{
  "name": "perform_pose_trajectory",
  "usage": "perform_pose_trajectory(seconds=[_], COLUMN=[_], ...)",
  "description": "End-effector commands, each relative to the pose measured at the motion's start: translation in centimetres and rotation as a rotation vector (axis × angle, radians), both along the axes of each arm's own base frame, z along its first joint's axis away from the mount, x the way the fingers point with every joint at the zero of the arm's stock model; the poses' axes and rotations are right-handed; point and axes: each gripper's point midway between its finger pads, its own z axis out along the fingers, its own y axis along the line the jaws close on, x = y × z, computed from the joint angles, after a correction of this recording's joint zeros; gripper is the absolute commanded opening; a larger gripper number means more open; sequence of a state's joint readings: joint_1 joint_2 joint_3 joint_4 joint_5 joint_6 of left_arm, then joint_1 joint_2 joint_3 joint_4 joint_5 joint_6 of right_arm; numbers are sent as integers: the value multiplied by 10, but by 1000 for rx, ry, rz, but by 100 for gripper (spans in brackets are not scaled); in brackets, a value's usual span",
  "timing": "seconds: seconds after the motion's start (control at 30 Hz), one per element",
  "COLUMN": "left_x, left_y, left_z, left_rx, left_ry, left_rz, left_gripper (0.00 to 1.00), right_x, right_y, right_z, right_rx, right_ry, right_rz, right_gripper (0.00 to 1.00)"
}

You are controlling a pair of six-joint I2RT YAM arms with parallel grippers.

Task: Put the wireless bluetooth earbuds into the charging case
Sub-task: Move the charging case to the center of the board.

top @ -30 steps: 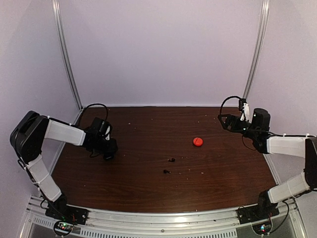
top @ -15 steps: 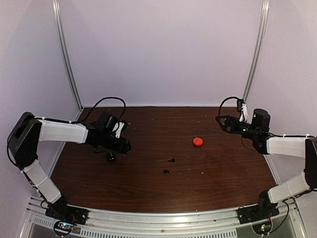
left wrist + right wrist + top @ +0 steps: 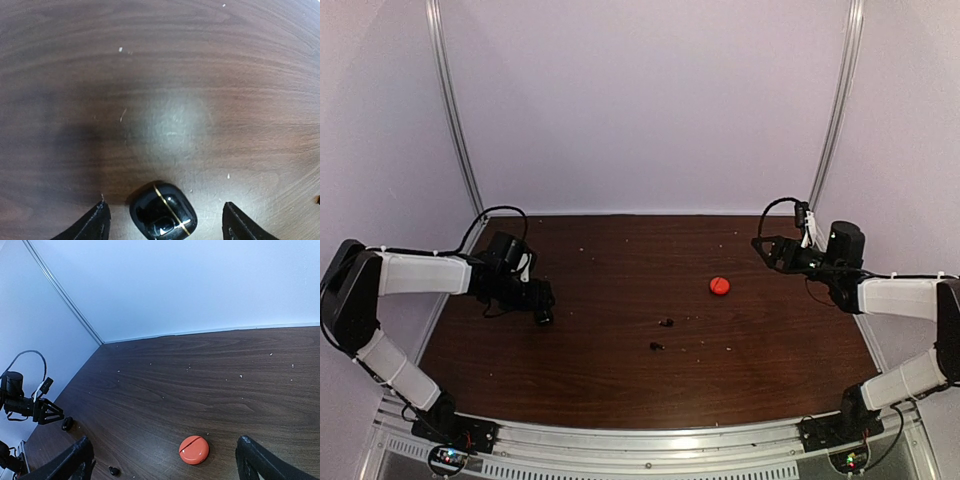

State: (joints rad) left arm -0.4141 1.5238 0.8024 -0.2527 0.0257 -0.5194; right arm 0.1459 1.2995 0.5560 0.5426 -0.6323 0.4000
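The left gripper (image 3: 165,205) stands open around the black charging case (image 3: 163,218), its fingers not touching it. The right gripper (image 3: 163,440) is wide open and empty. Two black earbuds (image 3: 666,323) lie in the middle of the table (image 3: 620,385), near the red case (image 3: 719,286).

I work over a dark brown wood-grain tabletop (image 3: 620,370) flecked with pale specks (image 3: 728,348), boxed in by plain pale lilac walls (image 3: 650,100) with slim silver metal posts (image 3: 457,120) at the far corners.

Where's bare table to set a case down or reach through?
Free: the far strip behind the red case; the stretch between the black case and the earbuds; the near edge. Crowded only around the earbuds, red case and black case.
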Motion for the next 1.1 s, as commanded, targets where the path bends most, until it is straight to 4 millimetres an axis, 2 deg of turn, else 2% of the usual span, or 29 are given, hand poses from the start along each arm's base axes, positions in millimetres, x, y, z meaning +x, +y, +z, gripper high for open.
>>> perform_pose_trajectory(seconds=[0.0, 0.27, 0.4, 0.53, 0.67, 0.73, 0.83, 0.97, 1.07], left_x=[-6, -21, -19, -19, -18, -15, -4, 12, 23], left_y=[0, -22, -54, -91, -107, -111, -103, -81, -90], left_z=[-2, -11, -8, 2, 21, 35, 48, 41, 40], left_rx=[-68, -177, -188, -271, -350, -360, -242, -8, -14], left_ry=[39, 80, 56, 52, 25, -13, -101, -129, -117], left_rz=[78, 38, -56, -162, -208, -245, -305, -333, -354], left_gripper=[79, 77, 77, 75, 75, 74, 74, 74, 70], right_x=[-5, -4, -3, -2, -2, -3, -3, -4, -4], right_y=[3, 2, 3, 4, 4, 4, 5, 6, 8], right_z=[7, 10, 10, 9, 9, 9, 9, 8, 7], right_rx=[8, 3, 9, 11, 7, 8, 9, 12, 15], right_ry=[-27, -38, -39, -34, -35, -33, -36, -37, -32], right_rz=[18, 12, 14, 20, 18, 22, 29, 33, 43], right_gripper=[100, 100, 100, 100, 100, 100, 100, 100, 100])
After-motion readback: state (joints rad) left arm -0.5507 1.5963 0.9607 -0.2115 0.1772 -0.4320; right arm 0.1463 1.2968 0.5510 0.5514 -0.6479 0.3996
